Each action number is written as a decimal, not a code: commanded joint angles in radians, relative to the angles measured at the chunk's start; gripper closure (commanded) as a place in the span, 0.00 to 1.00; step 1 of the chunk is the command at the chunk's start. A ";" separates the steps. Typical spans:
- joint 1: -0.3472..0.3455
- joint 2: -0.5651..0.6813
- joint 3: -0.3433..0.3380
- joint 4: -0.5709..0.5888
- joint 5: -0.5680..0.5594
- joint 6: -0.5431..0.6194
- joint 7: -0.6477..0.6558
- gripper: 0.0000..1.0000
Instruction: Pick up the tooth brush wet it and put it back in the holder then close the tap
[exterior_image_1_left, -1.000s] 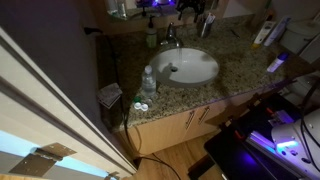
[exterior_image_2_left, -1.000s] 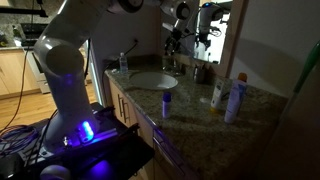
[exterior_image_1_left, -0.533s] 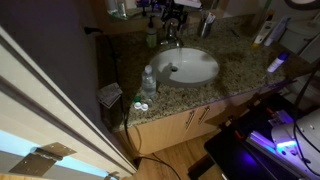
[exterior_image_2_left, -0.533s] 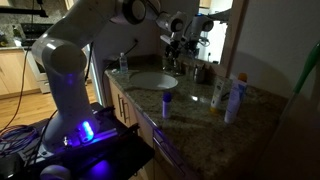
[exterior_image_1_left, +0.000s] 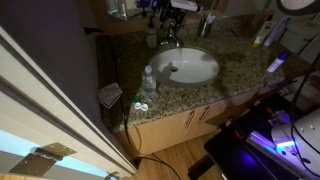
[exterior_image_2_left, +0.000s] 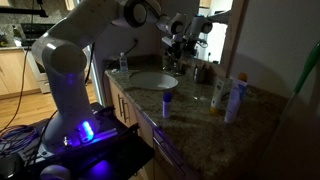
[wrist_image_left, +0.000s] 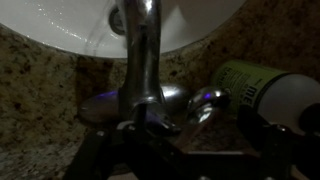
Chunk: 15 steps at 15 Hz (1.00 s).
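Black and half in shadow, the claw (wrist_image_left: 165, 142) hangs just behind the tap (wrist_image_left: 140, 55). In the wrist view its two fingers seem to stand spread, one on each side of the tap's rear part, and they pinch nothing that I can see. In an exterior view the claw is above the tap (exterior_image_1_left: 172, 42), at the back edge of the white basin (exterior_image_1_left: 190, 66). Just beside the tap stands the green soap bottle (exterior_image_1_left: 152, 38). The holder (exterior_image_1_left: 207, 24) stands further along the back of the granite surface (exterior_image_1_left: 240, 68), apart from the claw; what is inside it I cannot tell. A clear water bottle (exterior_image_1_left: 148, 80) stands near the front edge of the surface.
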 joint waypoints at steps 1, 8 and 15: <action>-0.004 -0.001 0.004 0.007 -0.004 -0.021 0.004 0.06; -0.017 -0.015 0.014 0.005 0.013 -0.060 0.005 0.00; -0.016 -0.015 0.005 0.030 0.006 -0.094 0.007 0.00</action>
